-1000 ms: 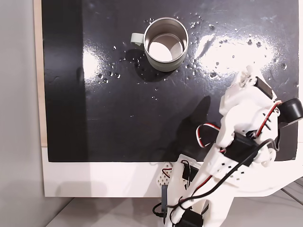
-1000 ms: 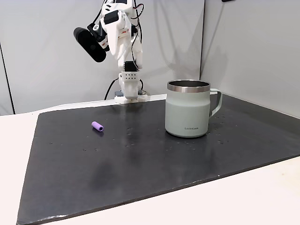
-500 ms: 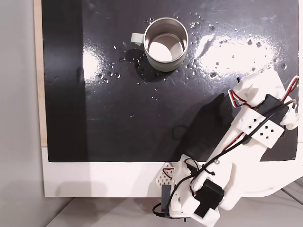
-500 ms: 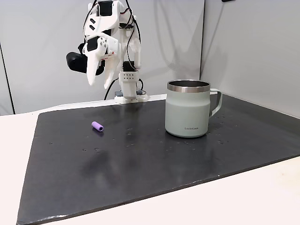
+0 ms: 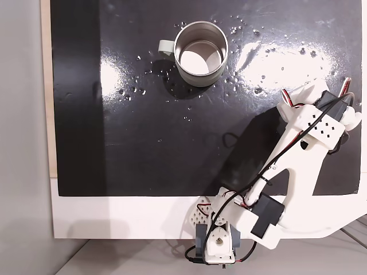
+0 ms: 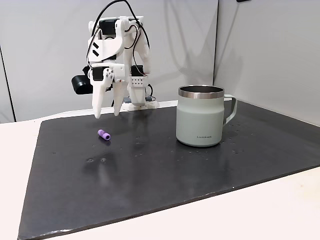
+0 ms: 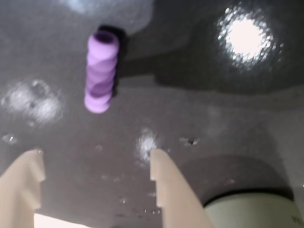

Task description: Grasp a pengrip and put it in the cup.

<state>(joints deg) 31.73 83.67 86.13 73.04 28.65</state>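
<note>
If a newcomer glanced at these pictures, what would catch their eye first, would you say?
Probably the white arm's open tool, hanging fingers-down above the black mat. Just below it on the mat lies the tiny purple pengrip, large in the wrist view. To the right in that fixed view, the pale green metal cup stands upright.
</note>
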